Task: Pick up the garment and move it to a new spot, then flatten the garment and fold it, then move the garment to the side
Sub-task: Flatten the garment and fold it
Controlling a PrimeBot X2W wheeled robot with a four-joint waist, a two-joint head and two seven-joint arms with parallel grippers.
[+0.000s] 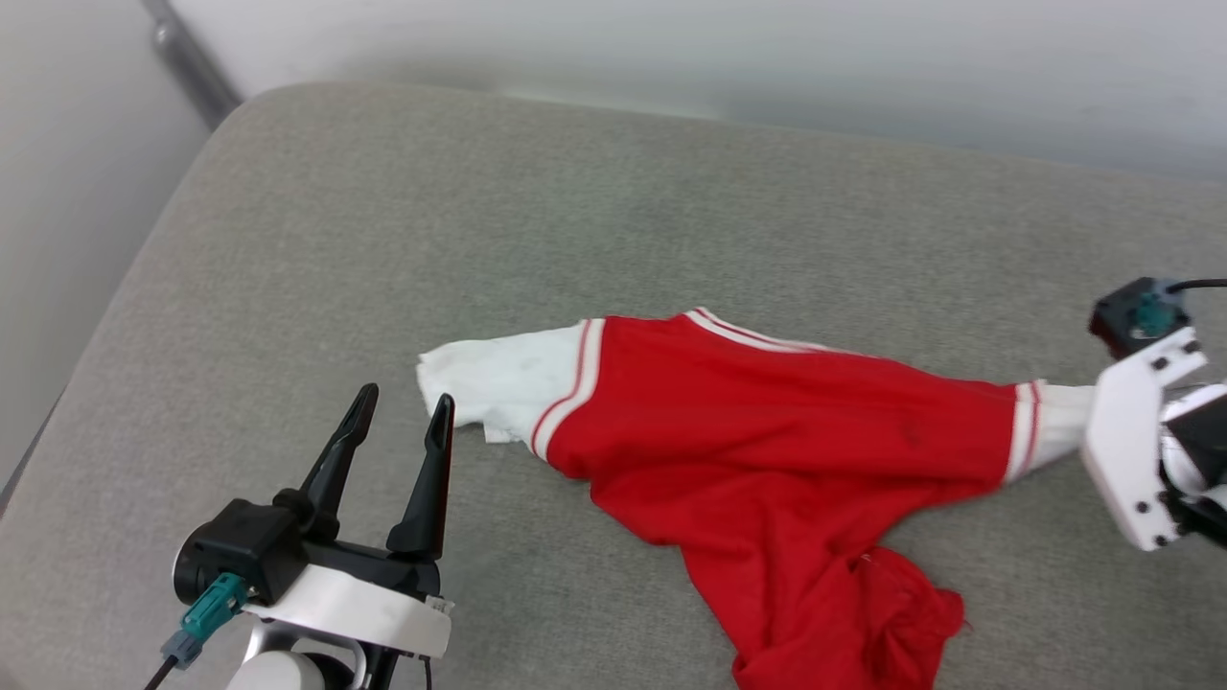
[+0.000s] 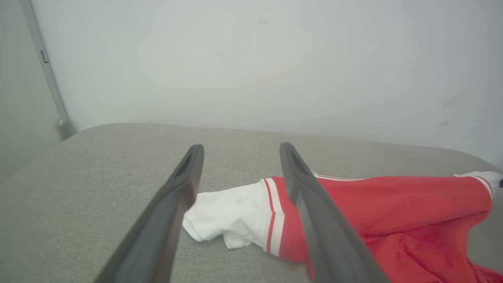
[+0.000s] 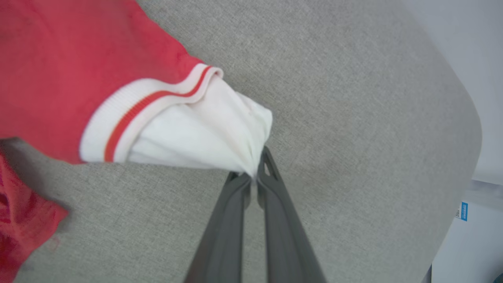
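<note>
Lying crumpled on the grey padded bench [image 1: 383, 211], the garment [image 1: 767, 412] sits toward the robot's right half of it, stretched sideways like a long red wedge. The body is plain bright red, with short white sleeves at each end and red-and-white striped trim [image 1: 575, 383] where the sleeves join, plus another striped band along the top edge. The left-side sleeve [image 1: 498, 379] lies flat and a bit folded over on the fabric, with a few faint greyish marks on it in the left wrist view. The right-side sleeve [image 3: 204, 133] is drawn into a tight point, and the right pincer [image 3: 253, 179] is closed right on that tip, fingers pressed together with white cloth bunched between them. From there the red cloth runs taut back across the middle, while the lower part [image 1: 844, 623] sags into a wrinkled heap near the bottom edge of the head view. The left pincer [image 1: 405, 396] is spread wide and holding nothing, just beside the left-side sleeve but not touching it, fingers pointing at the pale wall [image 1: 671, 48] behind the bench.
</note>
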